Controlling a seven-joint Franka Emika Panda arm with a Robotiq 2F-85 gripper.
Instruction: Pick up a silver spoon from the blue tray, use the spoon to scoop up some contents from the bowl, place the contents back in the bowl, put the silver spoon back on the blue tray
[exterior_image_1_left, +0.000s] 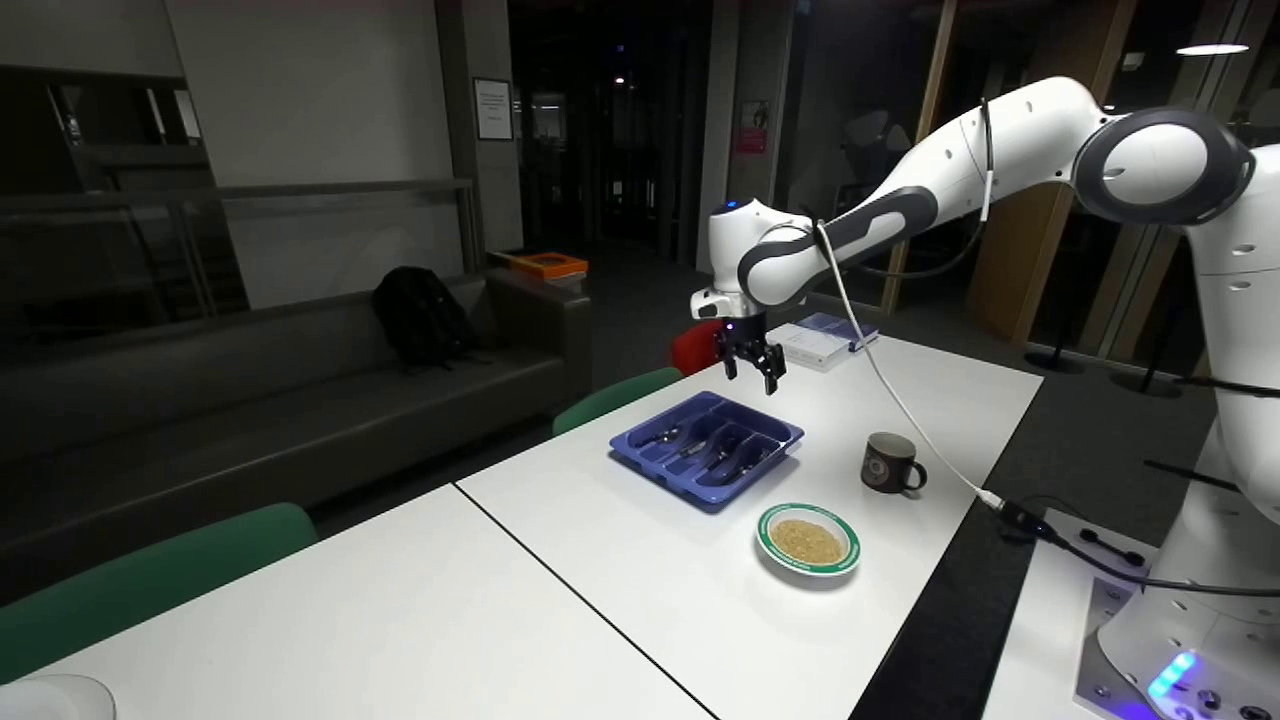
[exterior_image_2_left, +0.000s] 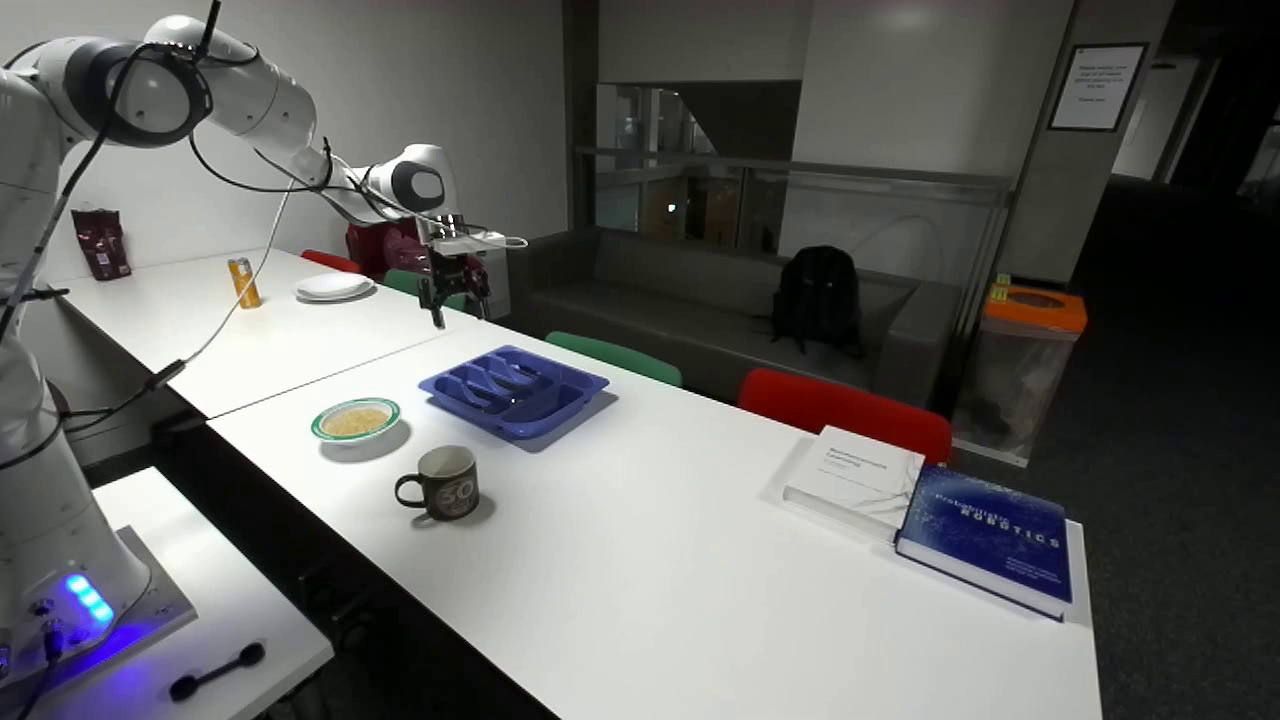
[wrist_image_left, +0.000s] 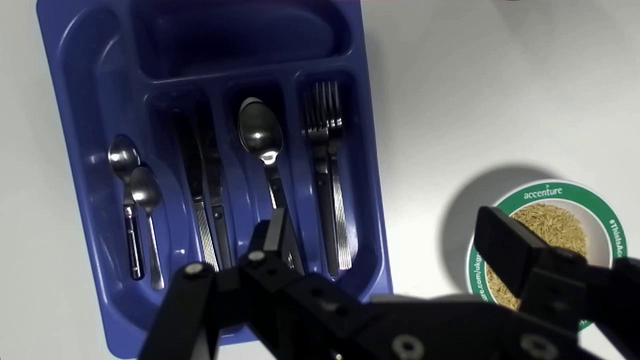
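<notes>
Black against the white arm (exterior_image_1_left: 950, 165), the hand (exterior_image_1_left: 751, 380) is held above the tabletop (exterior_image_2_left: 720, 570), its two fingers (wrist_image_left: 505, 245) spread wide. Lower down and clear of it, a blue cutlery tray (wrist_image_left: 374, 190) is set. As seen in the wrist view, a large silver-headed spoon (wrist_image_left: 260, 129) is laid in the middle one of three narrow compartments, its black handle partly covered by a finger; the pale edge of a second spoon (wrist_image_left: 250, 101) is revealed under its head. Two teaspoons (wrist_image_left: 145, 185) are placed in the long compartment at the left, two knives (wrist_image_left: 191, 165) and two forks (wrist_image_left: 318, 136) in the narrow ones to either side. Which spoon is meant by the task cannot be told. Just beside the tray but apart from it, a shallow bowl (wrist_image_left: 587, 205) with a green-and-white rim is stood, tan grain (wrist_image_left: 560, 227) held in it. Near the bowl, a dark mug (exterior_image_1_left: 888, 465) is placed. Farther off, a white book (exterior_image_2_left: 850, 475) and a blue copy of Probabilistic Robotics (exterior_image_2_left: 985, 535) are laid side by side. Stacked white plates (exterior_image_2_left: 335, 287) and an orange can (exterior_image_2_left: 243, 283) are seen well apart from the bowl.
</notes>
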